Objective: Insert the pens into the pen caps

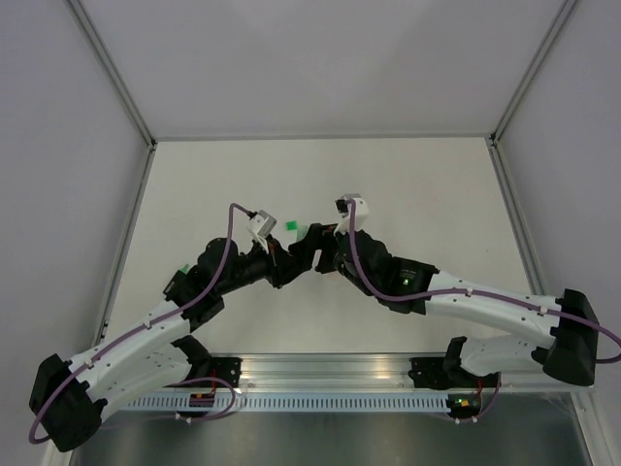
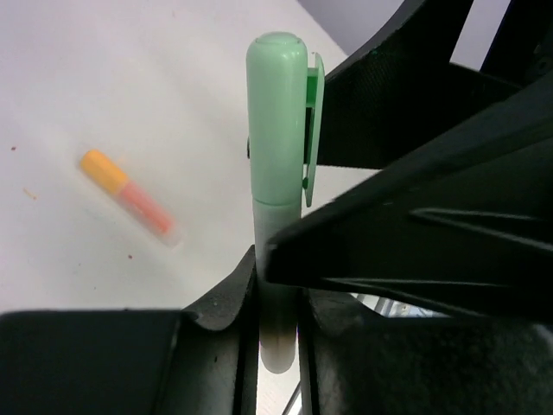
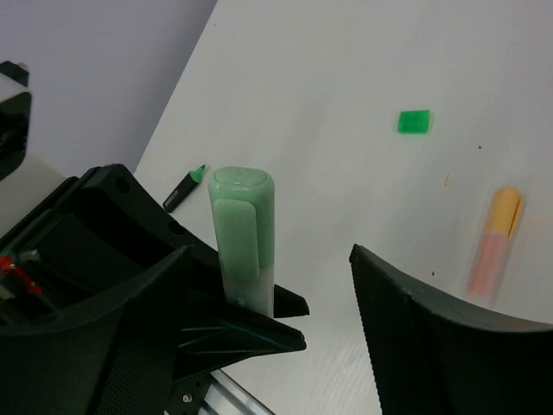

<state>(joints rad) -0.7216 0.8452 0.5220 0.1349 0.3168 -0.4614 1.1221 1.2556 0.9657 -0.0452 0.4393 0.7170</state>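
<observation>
White table [image 1: 388,184], grey walls [image 1: 310,58] on three sides, metal posts in the far corners. In the top view both my arms meet mid-table.

Left gripper [image 2: 278,294]: clamped on the lower barrel of the mint pen [image 2: 276,216], which stands upright in it. Its cap [image 2: 278,112], clip and all, looks fully seated. Right gripper [image 3: 285,268]: jaws wide, one on each side of the capped end, touching neither side as far as I can tell.

Progress, my reading:
- Mint pen capped. Done, but not set down.
- Orange pen [image 3: 492,246] lies at right of the right wrist frame and is blurred. It seems to wear an orange cap, so probably done.
- Dark pen [image 3: 184,188], green tip bare, upper left of that frame. Not done.
- Loose green cap [image 3: 414,121], upper right of that frame, well apart from the dark pen. Not used.

So one pairing left.

Room:
- The grippers are crowded against each other; I judge the right one must back straight off before either turns.
- The dark pen lies near the line where table meets wall, so approach room looks tight on that side.
- Bare table around the green cap and beyond it toward the top of the top view.
- Nothing lies just beside the orange pen.
</observation>
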